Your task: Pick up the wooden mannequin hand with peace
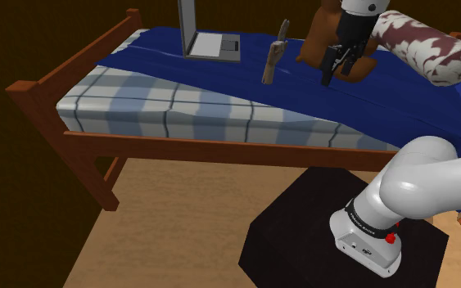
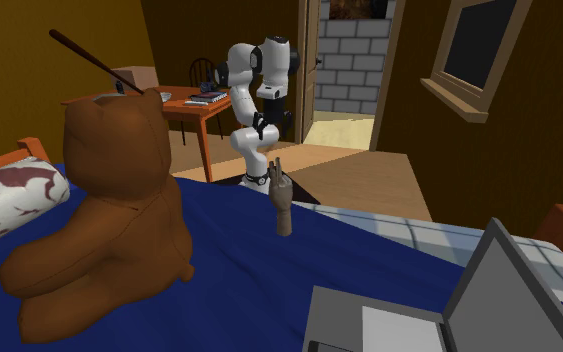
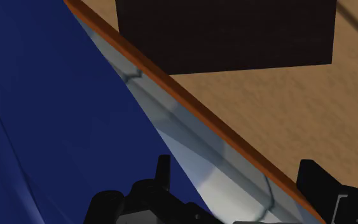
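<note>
While claw [image 1: 339, 74] hangs released | mannequin hand [image 1: 272, 61] upright | wrist view: bed rail [image 3: 190, 103]

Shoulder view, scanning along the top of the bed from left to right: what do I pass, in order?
Open laptop → wooden mannequin hand → gripper, fingers open → red-and-white patterned bolster pillow.

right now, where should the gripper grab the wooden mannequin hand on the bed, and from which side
Likely the plain wrist below the palm. The wooden mannequin hand stands upright on the blue blanket, fingers up, so come in level from the shoulder view's right, where the open gripper hangs.
</note>
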{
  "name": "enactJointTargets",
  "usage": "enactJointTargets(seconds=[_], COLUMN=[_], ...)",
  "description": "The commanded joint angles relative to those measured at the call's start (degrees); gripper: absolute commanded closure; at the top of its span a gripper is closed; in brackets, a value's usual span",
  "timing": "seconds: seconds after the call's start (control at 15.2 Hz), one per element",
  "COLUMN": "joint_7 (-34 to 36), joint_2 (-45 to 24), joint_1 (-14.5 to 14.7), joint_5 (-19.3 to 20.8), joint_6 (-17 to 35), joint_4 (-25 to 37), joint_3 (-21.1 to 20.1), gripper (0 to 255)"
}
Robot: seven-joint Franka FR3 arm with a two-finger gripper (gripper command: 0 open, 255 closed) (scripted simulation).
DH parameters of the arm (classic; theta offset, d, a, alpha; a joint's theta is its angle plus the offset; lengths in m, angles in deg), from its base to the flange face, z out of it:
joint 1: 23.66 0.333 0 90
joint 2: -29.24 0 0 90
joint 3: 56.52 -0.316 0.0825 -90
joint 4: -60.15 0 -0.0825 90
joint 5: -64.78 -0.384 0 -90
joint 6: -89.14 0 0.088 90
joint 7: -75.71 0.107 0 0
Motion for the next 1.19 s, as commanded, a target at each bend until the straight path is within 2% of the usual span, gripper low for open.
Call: enactJointTargets(seconds=[0.0, 0.59, 1.12], joint_7=[0.0, -4.1, -8.3], joint_2=[0.0, -19.1, -36.3], joint_1=[0.0, -0.4, -0.8], joint_5=[0.0, 2.4, 1.9], joint_6=[0.0, 6.9, 8.6], joint_4=[0.0, 13.9, 31.0], joint_3=[0.0, 4.0, 6.9], gripper=[0, 0, 0])
